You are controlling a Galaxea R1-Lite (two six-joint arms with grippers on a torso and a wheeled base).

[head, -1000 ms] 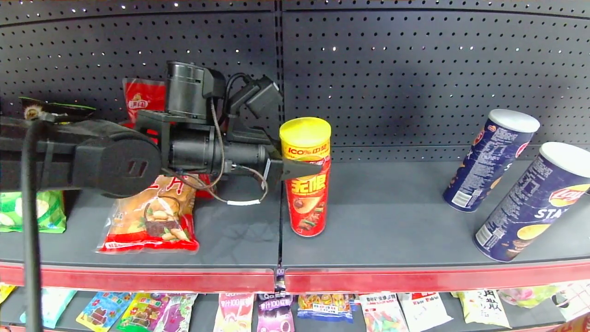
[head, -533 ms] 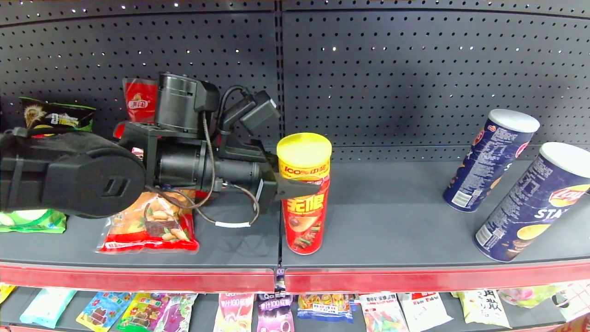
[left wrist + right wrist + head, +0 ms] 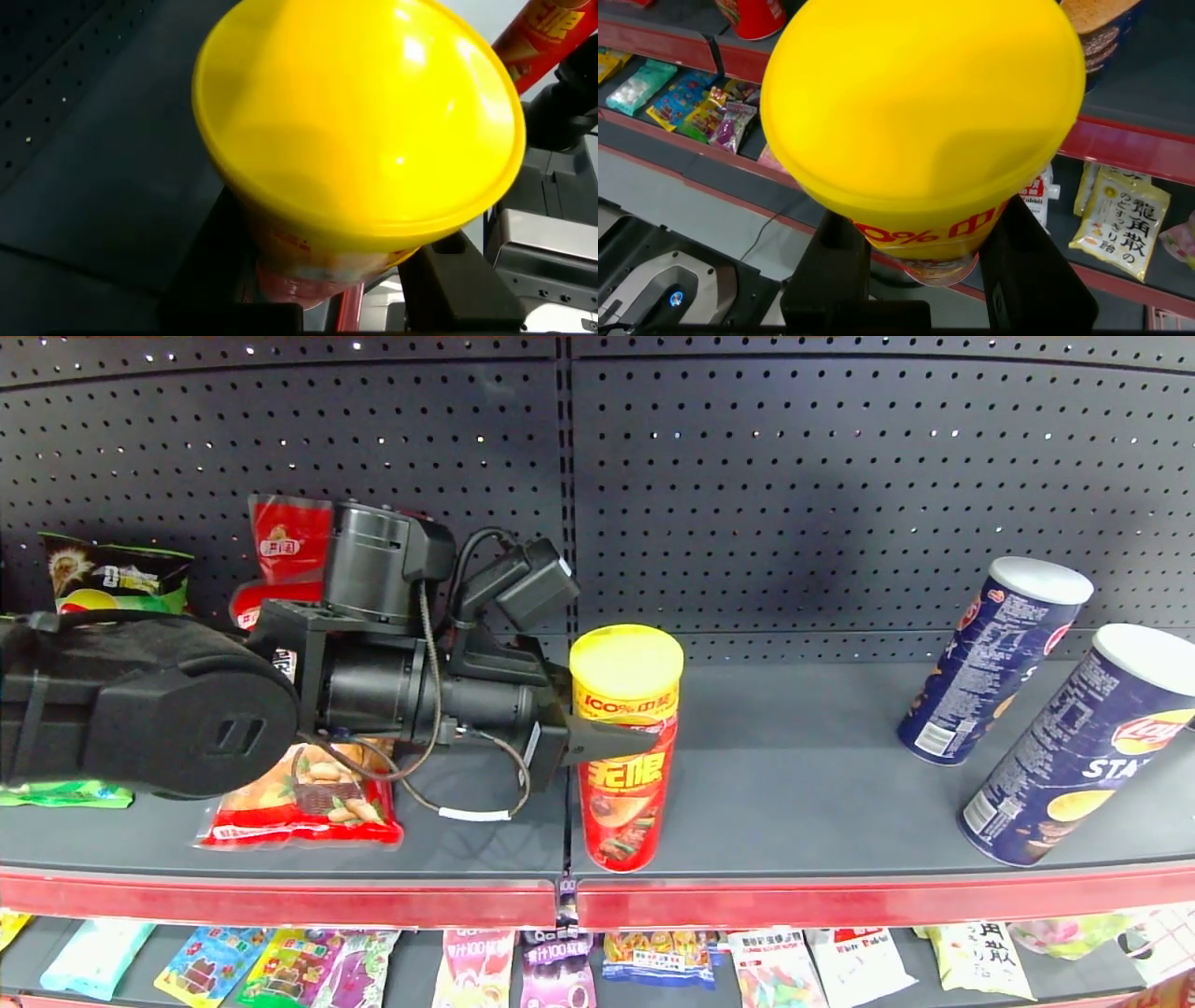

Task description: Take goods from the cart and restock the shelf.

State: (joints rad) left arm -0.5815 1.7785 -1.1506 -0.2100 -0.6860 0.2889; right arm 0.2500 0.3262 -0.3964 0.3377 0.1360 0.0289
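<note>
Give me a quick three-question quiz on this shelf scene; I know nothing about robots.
1. True or false: the left end effector grips the red can near its base.
2. How many blue cans are on the upper shelf?
3. The red can's lid is: A green, B yellow, C white.
Key: 1 false, it grips just under the lid; 2 two; 3 B.
</note>
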